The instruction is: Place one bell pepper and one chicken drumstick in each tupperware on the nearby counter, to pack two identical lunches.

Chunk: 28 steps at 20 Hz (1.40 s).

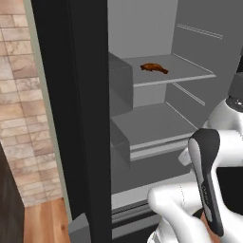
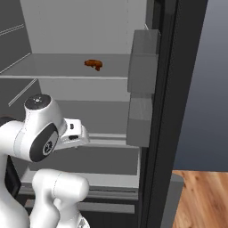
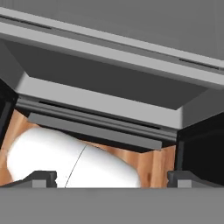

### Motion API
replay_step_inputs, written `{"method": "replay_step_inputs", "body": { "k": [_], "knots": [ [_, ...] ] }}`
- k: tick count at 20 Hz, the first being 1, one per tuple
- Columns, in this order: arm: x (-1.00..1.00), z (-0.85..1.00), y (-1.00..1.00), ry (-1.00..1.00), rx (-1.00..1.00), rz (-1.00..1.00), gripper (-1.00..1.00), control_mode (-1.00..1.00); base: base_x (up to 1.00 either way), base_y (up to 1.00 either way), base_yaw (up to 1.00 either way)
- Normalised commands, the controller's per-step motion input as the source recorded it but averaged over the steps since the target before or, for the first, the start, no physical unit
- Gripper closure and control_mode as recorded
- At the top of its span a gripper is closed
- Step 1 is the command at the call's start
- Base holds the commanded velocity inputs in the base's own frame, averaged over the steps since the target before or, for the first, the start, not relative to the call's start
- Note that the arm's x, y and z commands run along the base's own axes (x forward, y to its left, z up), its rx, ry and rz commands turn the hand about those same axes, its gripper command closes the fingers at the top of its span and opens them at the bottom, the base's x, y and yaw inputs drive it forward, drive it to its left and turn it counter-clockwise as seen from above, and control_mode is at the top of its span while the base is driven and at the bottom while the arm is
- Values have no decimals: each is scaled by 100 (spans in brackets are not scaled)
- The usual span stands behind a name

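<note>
Gripper (image 3: pixel 112 177) spread fully, holding nothing, aimed low at fridge base. Chicken drumstick (image 1: pixel 154 68) near middle of upper shelf (image 1: pixel 190 71), unpicked. Packing probably barely begun; tupperware unseen.

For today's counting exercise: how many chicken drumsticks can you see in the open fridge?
1: the chicken drumstick lies on the upper fridge shelf. Others may be hidden.

The chicken drumstick (image 1: pixel 154 68) is dark reddish-brown on a pale grey fridge shelf (image 1: pixel 185 71). The fridge door (image 1: pixel 71 118) is black, its bins (image 2: pixel 143 60) mid grey. The brick wall (image 1: pixel 23 118) is mottled tan; the wood floor (image 2: pixel 200 200) is orange-brown.
</note>
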Motion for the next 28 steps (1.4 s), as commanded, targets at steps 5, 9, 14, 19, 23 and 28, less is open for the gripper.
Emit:
{"method": "replay_step_inputs", "body": {
  "k": [5, 9, 14, 19, 23, 28],
  "knots": [
    [35, 38, 3, -18, 3, 0, -100, -100, 0, 0, 0],
    [47, 44, 3, -8, 1, 0, -100, -100, 0, 0, 0],
    [44, 40, 5, -10, 0, 0, -100, -100, 0, 0, 0],
    [38, 46, 1, -11, 3, 0, -100, -100, 0, 0, 0],
    [26, 49, 0, -11, 3, 0, -100, -100, 0, 0, 0],
    [33, 40, 0, -10, 1, 0, -100, -100, 0, 0, 0]
  ]
}}
